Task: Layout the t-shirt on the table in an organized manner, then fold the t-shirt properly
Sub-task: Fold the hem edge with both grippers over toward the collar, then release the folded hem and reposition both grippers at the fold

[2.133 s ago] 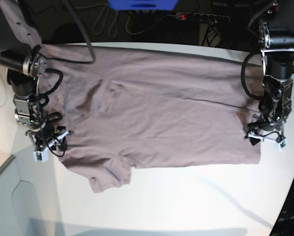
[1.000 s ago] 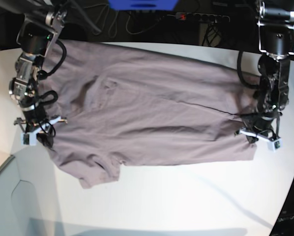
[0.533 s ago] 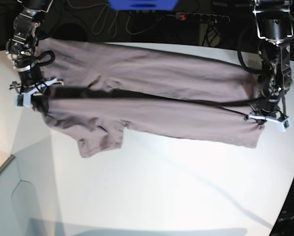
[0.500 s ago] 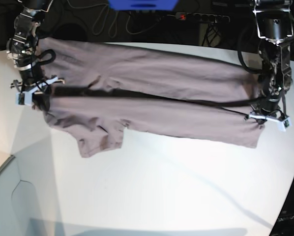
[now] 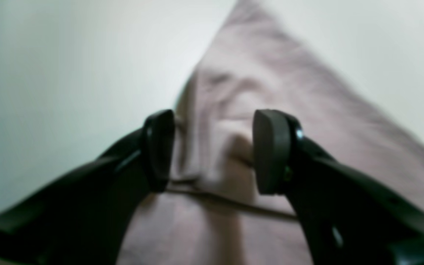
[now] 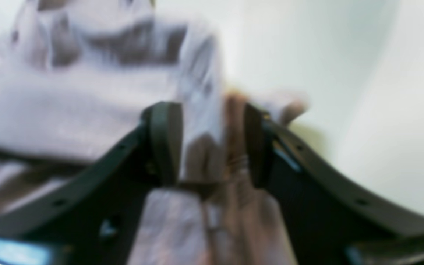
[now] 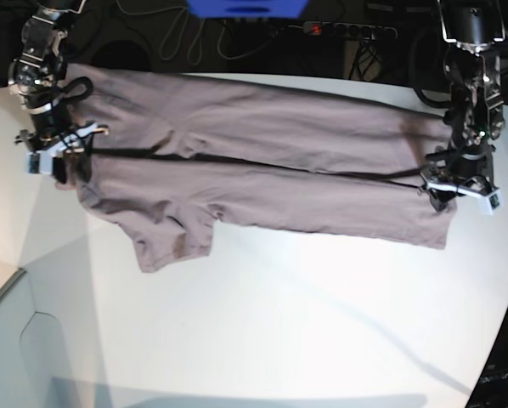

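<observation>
**Folded shirt let go at both ends**

The t-shirt [image 7: 262,183] lay doubled lengthwise across the far half of the table [image 7: 305,340]. Left gripper [image 7: 458,184] was opening at the hem end; right gripper [image 7: 57,146] was opening at the collar end (fabric loose between parted fingers [image 5: 158,147]).

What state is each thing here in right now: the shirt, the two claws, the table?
t-shirt: front edge lifted and folded back lengthwise, wrinkly, one sleeve sticking out toward the front.
left gripper: half open, letting go of the shirt's hem end.
right gripper: half open, letting go of the shirt's shoulder end.
table: white, carrying the shirt.
</observation>
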### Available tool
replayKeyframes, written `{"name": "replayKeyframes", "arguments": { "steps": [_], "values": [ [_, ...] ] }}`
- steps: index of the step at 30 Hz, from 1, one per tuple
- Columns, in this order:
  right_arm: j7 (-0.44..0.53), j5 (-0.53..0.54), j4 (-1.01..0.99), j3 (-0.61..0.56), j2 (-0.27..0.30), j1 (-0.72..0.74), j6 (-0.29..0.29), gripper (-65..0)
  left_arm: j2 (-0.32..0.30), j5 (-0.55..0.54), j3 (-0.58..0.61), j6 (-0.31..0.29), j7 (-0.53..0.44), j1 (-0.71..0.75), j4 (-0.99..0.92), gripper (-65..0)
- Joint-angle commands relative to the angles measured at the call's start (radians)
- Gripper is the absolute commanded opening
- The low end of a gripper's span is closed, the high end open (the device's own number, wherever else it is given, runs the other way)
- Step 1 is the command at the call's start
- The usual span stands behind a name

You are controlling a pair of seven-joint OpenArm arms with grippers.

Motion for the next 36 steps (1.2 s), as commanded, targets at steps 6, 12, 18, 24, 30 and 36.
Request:
{"name": "replayKeyframes", "arguments": {
  "steps": [6, 12, 18, 24, 30, 36],
  "values": [
    [0.030, 0.017, 0.100, 0.035, -0.003, 0.016, 0.005, -31.5, -0.013, -0.002, -0.109, -0.006, -0.028, 0.008, 0.122, -31.9],
    [0.027, 0.011, 0.103, 0.028, -0.006, 0.053, 0.005, -31.5, -0.053, 0.010, -0.092, -0.009, -0.028, -0.173, -0.101, -31.9],
    [-0.138, 0.013, 0.110, 0.031, -0.005, 0.107, 0.005, -31.5, -0.092, 0.010, 0.064, -0.009, -0.036, -0.386, -0.424, -31.9],
    [-0.182, 0.013, 0.113, 0.029, -0.002, 0.124, 0.005, -31.5, -0.089, 0.010, 0.210, -0.011, -0.054, -0.559, -0.668, -31.8],
    [-0.184, 0.013, 0.153, 0.028, -0.005, 0.124, 0.005, -31.5, -0.085, 0.010, 0.303, -0.011, -0.198, -0.581, -0.748, -31.8],
    [-0.185, 0.011, 0.186, 0.002, -0.003, 0.153, 0.005, -31.4, -0.070, 0.008, 0.316, -0.011, -0.201, -0.602, -0.817, -31.8]
  ]
}}
